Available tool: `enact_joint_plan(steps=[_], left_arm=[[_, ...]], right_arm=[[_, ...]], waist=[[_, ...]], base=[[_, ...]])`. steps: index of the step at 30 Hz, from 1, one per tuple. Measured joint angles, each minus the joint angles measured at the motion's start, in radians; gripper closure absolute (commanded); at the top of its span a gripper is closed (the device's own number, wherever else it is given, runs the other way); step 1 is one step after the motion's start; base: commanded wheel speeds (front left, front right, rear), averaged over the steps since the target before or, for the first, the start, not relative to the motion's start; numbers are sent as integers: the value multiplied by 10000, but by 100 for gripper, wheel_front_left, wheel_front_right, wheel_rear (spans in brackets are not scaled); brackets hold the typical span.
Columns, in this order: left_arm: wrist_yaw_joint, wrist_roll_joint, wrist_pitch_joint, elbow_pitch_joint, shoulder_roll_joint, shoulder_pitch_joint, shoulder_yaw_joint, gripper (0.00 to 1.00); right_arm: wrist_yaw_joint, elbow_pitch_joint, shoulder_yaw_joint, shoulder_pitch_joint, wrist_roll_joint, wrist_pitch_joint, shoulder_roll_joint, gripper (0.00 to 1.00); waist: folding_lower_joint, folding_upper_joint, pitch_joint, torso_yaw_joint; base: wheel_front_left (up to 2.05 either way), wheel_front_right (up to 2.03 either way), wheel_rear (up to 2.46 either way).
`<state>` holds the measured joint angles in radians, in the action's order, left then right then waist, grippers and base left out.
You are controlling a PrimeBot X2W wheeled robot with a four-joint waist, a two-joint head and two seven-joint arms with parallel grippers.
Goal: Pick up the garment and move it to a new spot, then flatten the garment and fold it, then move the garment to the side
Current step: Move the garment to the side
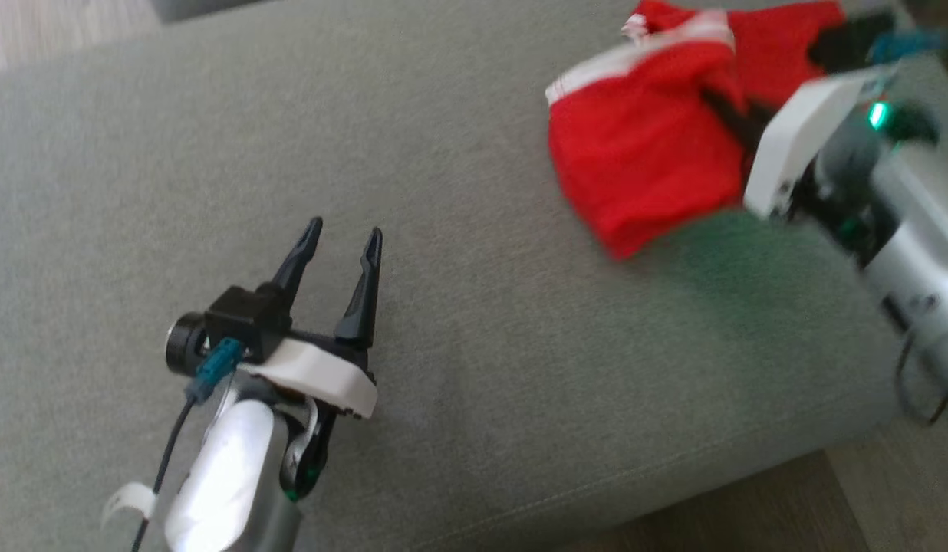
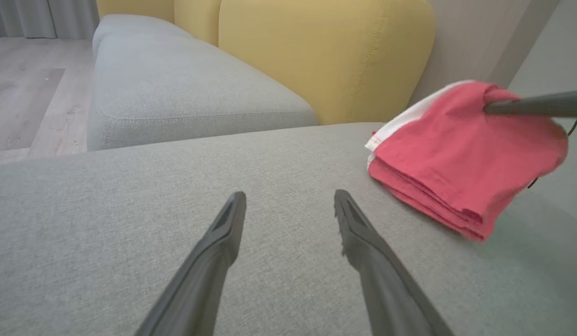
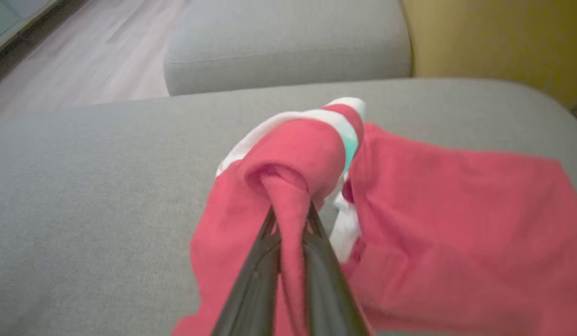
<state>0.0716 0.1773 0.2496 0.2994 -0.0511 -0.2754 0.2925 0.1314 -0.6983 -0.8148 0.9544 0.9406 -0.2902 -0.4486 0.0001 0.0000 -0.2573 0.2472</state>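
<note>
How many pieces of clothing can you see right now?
1: a red garment with white trim, at the grey seat's far right in the head view, pinched by the right gripper.

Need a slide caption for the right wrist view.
Right gripper pinches a fold of the red garment over the grey cushion.

Left gripper [image 2: 291, 198] spread wide over grey seat cushion [image 2: 130, 233], folded red garment [image 2: 456, 158] with white edge at right, top fold caught on right gripper's dark finger [image 2: 536, 105], yellow backrest [image 2: 326, 56] behind
</note>
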Motion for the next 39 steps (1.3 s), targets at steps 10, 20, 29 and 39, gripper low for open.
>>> enact_joint_plan(steps=[10,20,29,39], left_arm=[[0,-2,-2,155,-77,-510,194,0],[-13,-84,-6,157,-140,-667,232,0],[-40,25,-4,201,-136,-968,192,0],[-291,652,0,-165,-192,-430,-564,0]], right_arm=[[0,-782,-608,1537,253,-75,-1565,100],[0,-2010,-1825,2199,-1001,201,-2585,5],[0,-4567,-1745,2721,-2512,2224,-2017,0],[0,-4920,-963,2847,-2740,5060,-1204,0]], waist=[[1,0,-1017,-557],[0,0,-1779,-1092],[0,0,-1619,-1342],[-1,0,-35,-1344]], base=[[0,0,0],[0,0,0],[0,0,0],[0,0,0]])
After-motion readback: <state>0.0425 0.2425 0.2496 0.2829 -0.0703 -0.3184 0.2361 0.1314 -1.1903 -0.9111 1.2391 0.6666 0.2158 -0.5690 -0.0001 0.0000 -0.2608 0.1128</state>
